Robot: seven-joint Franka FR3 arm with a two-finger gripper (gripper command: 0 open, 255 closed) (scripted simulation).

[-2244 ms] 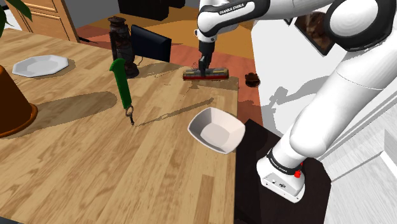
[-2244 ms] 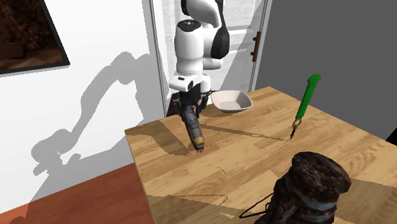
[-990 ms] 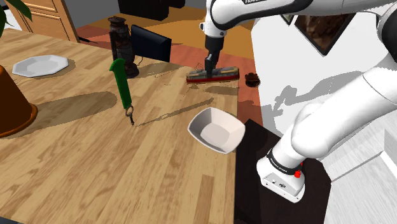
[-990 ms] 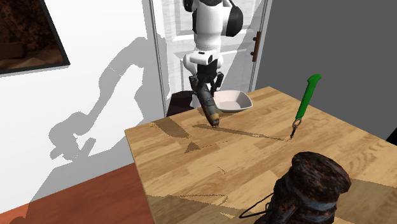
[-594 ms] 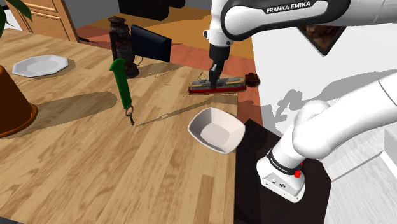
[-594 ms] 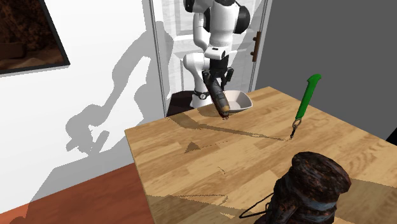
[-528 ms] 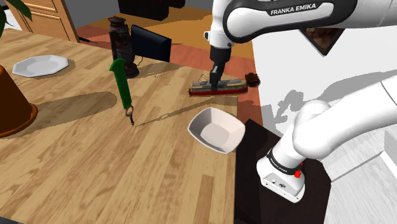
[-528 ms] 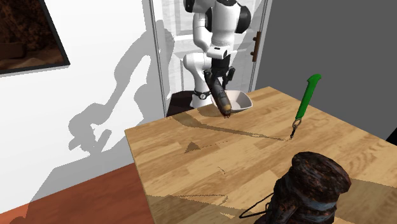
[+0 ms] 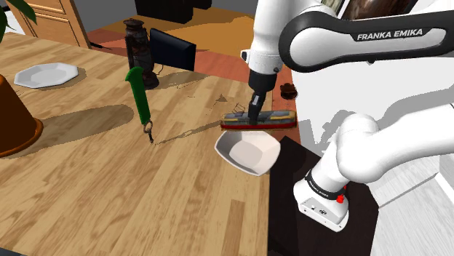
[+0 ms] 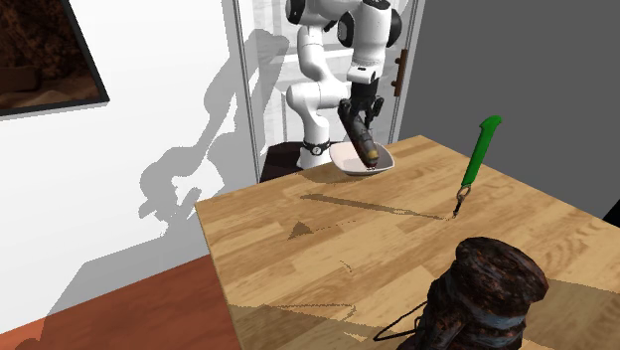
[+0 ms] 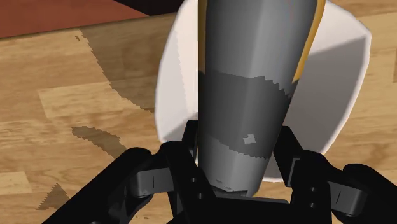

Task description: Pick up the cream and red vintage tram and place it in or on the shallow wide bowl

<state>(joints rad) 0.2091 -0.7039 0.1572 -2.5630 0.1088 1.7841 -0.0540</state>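
Note:
The tram [image 9: 260,121], long with a red underside, cream sides and a grey roof, hangs tilted in the air just above the white shallow bowl [image 9: 247,153] near the table edge by the stand. My gripper [image 9: 253,116] comes down from above and is shut on the tram's middle. In the second exterior view the tram [image 10: 363,145] tilts down over the bowl [image 10: 384,160], under the gripper [image 10: 356,119]. In the wrist view the tram's grey roof [image 11: 248,95] is clasped between the black fingers [image 11: 183,164], with the bowl [image 11: 337,95] right behind it.
A green-handled tool [image 9: 137,95] stands upright mid-table. Farther off are a dark lantern [image 9: 137,45], a black box [image 9: 172,49], a white plate [image 9: 46,75] and a brown pot [image 9: 14,120]. A small brown thing [image 9: 289,90] lies on the floor, off the table. A boot [image 10: 482,293] stands near the second camera.
The arm has carried the tram from the far part of the table toward the stand; it now hangs over the bowl. The grip has stayed shut.

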